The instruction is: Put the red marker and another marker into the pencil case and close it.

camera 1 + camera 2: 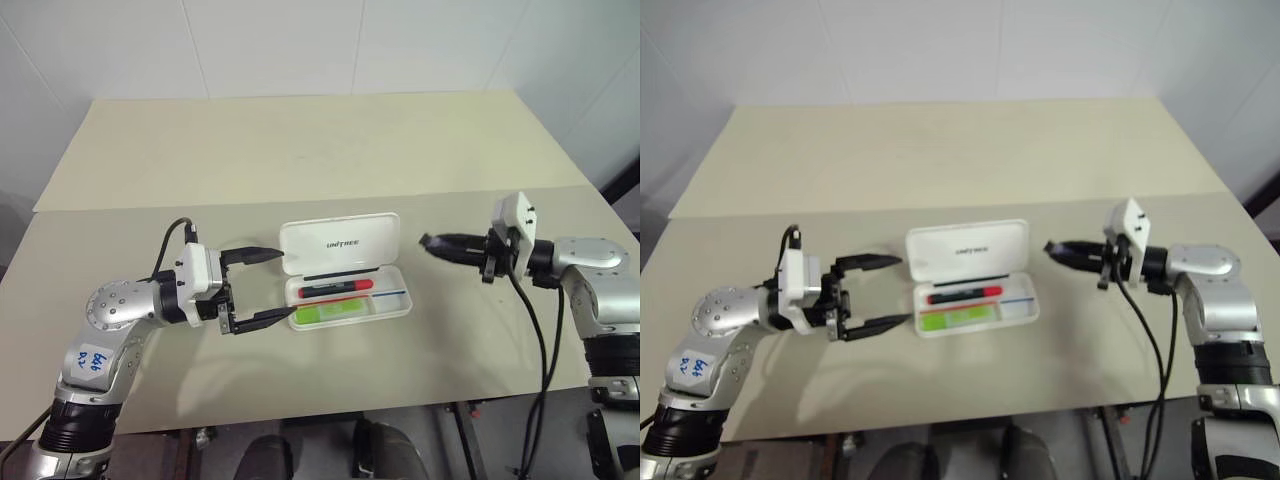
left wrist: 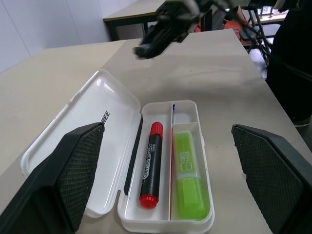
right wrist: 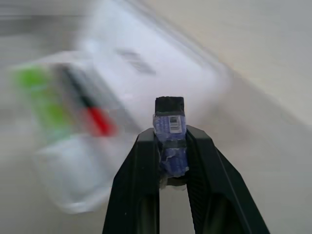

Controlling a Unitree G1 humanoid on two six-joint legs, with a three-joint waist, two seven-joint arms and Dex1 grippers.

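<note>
The desk (image 1: 300, 150) is seen bearing the pencil case (image 1: 340, 243), lid raised on the far side, long axis left-right. The left hand (image 1: 255, 288), spread wide, is nearer; the right hand (image 1: 430, 243) is pinched, perhaps on something small. The green marker (image 1: 335, 313) and red marker (image 1: 335, 290) are laid inside.

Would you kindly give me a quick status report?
Left claw open beside pencil case. Right claw shut on a small blue object. Red marker, green marker inside; lid open.
</note>
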